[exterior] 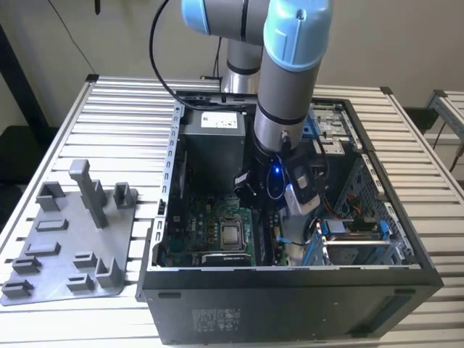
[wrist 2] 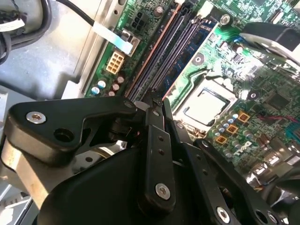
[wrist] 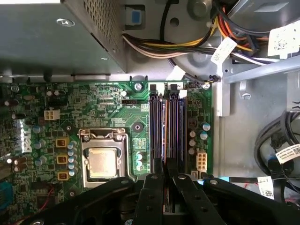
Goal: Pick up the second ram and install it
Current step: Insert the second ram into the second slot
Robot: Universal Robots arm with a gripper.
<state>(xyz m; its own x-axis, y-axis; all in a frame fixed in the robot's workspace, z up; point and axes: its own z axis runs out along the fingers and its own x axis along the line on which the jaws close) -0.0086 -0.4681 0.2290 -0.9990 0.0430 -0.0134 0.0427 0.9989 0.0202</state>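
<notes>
Misalignment risk: if the second ram [wrist: 167, 136] goes down crooked over its slot on the motherboard [wrist: 103, 108], it jams or the end latches fail to catch. Gripper [wrist: 165, 174] is inside the case [exterior: 290, 290], fingers nearly closed on the strip's edge, grasping it above the slots.

No legible text on the white cable tags [wrist: 285, 42] or power supply label [exterior: 220, 120].

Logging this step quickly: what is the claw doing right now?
Claw: closed, fingers together over the memory slots of the motherboard; whether it grips the second ram cannot be told.
</notes>
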